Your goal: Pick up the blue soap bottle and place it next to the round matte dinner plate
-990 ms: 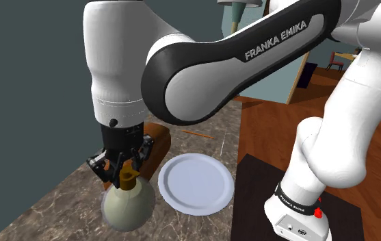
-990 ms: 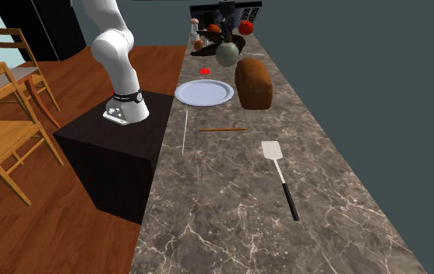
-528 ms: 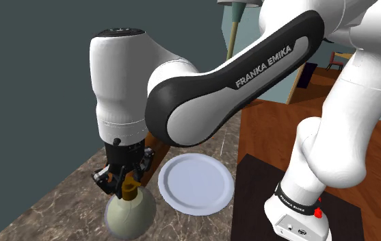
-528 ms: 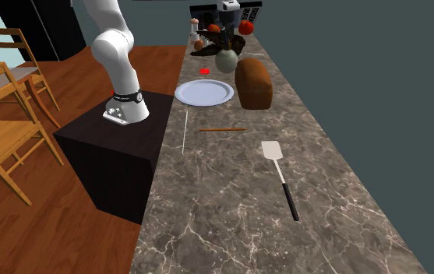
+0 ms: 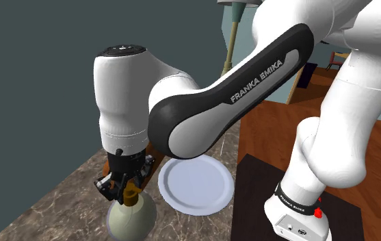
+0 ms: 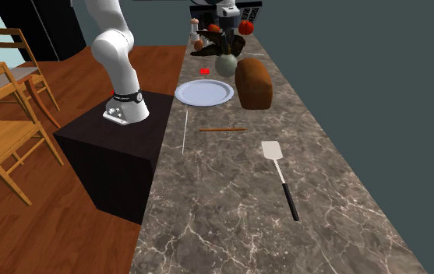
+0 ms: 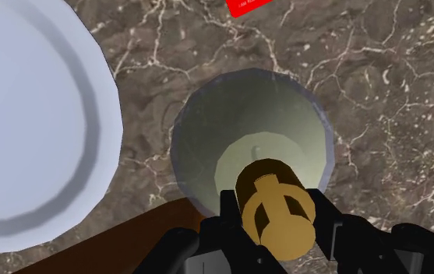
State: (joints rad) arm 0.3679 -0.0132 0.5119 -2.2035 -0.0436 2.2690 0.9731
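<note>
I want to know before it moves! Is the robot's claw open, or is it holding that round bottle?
The gripper is closed, holding the pale greenish soap bottle by its gold cap.

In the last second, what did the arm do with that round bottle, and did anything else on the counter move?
The gripper, shut on the golden cap of the pale grey-green bottle, has lowered it toward the counter, close beside the white plate. It has not let go. The plate, the brown loaf and the spatula stayed where they were.
</note>
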